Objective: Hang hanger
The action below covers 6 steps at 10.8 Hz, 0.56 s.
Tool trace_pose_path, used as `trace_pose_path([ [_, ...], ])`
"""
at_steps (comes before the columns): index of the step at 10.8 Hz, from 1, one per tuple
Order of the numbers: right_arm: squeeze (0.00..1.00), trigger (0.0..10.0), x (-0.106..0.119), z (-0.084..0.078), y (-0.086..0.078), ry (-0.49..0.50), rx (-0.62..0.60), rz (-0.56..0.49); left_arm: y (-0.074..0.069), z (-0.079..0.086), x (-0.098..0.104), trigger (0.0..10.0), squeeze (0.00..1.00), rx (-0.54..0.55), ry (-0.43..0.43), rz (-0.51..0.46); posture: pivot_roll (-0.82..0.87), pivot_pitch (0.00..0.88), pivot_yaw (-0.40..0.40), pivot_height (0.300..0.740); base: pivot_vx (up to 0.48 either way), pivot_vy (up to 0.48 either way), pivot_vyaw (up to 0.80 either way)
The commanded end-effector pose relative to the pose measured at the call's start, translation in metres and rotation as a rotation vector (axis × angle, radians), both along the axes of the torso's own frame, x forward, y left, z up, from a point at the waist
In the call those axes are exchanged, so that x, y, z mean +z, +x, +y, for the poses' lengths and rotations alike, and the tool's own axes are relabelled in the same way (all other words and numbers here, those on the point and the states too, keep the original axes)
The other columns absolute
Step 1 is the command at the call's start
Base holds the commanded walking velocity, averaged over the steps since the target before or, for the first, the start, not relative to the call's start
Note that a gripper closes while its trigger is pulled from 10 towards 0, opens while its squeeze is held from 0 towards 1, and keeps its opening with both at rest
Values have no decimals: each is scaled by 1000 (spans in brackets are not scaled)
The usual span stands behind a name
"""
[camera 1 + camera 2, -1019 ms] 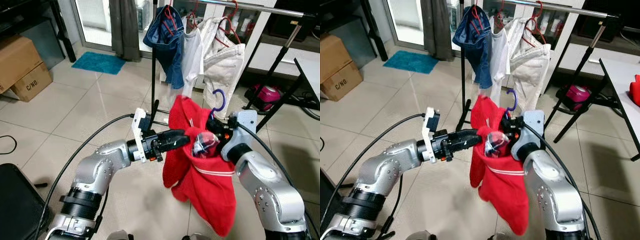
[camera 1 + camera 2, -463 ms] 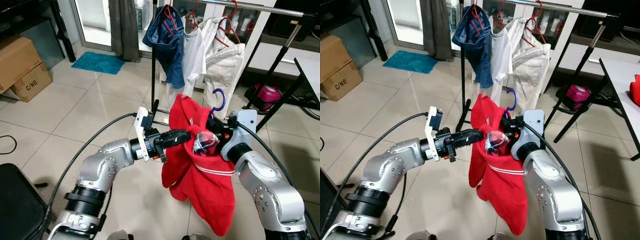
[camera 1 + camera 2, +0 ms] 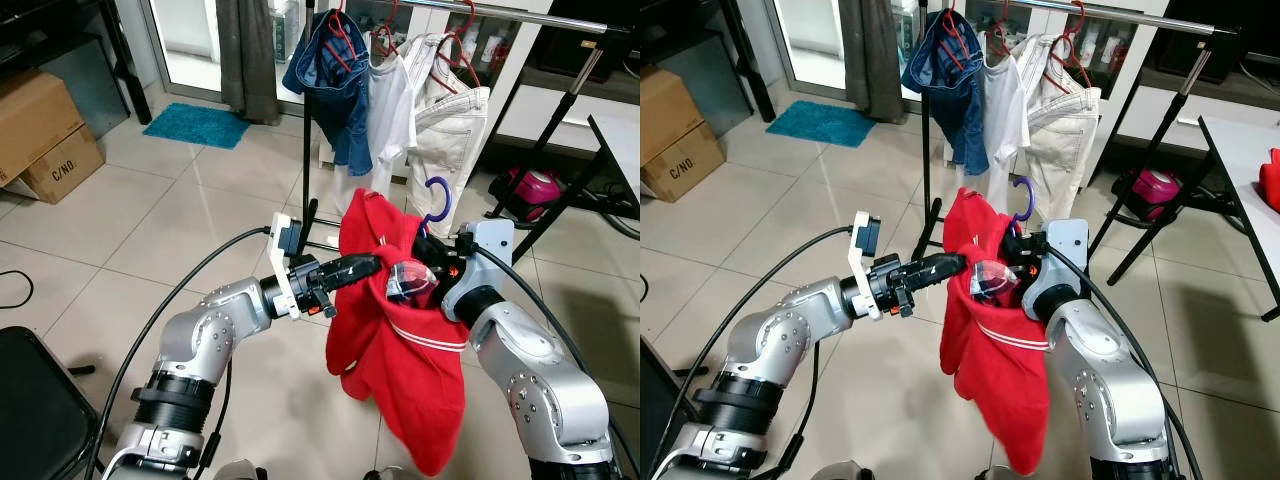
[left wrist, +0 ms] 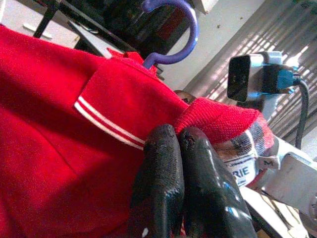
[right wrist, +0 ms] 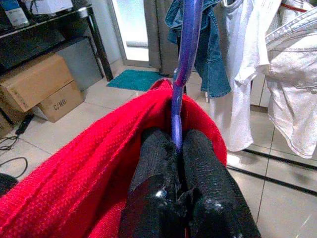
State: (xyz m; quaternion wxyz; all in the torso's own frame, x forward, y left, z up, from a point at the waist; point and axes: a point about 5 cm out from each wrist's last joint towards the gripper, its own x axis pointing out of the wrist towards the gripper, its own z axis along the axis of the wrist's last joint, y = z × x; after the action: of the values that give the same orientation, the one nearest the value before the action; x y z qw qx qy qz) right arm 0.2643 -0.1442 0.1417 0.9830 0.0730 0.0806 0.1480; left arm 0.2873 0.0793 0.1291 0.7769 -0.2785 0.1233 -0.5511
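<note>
Right gripper: my right gripper (image 5: 176,148) is clenched on the neck of the purple hanger (image 5: 187,59); the two black fingers (image 5: 208,183) press it from either side, with red cloth bunched around them.
Purple hanger: its hook (image 3: 437,203) rises straight above my right gripper, free in the air, well short of the rail and below it.
Red shirt: the red shirt (image 3: 405,350) is draped over the hanger, its collar gathered at my right gripper and the body hanging down below it in front of my right forearm. A white double stripe (image 4: 106,124) edges the collar, and a size label (image 4: 245,171) shows inside the neck.
Left gripper: my left gripper (image 4: 181,144) reaches in from the side opposite my right gripper. Its fingers (image 4: 158,173) are pressed together and lie against the shirt's collar; I cannot tell whether any cloth is pinched between them.
Rail: the clothes rail (image 3: 520,17) runs above and beyond both grippers.
Hanging clothes: a blue denim garment (image 3: 330,85), a white shirt (image 3: 385,110) and a pair of white trousers hang from it on red hangers (image 3: 455,55), beyond my grippers.
Floor: pale tiles (image 3: 180,210) lie beneath both arms.
</note>
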Motion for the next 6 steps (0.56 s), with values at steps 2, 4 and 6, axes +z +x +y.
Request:
trace_pose_path([
  [2,0,10000,2,-9,1,-51,-62,-4,-3,10,16,0,0,47,13,-67,-59,25,-14,740,0,0,0],
  [4,0,10000,-14,-39,5,-138,-280,86,-23,25,34,0,0,76,58,-132,-46,30,-20,740,0,0,0],
  [6,0,10000,-17,-52,8,-180,-364,102,-40,35,51,0,0,77,55,-167,-33,32,-30,740,0,0,0],
])
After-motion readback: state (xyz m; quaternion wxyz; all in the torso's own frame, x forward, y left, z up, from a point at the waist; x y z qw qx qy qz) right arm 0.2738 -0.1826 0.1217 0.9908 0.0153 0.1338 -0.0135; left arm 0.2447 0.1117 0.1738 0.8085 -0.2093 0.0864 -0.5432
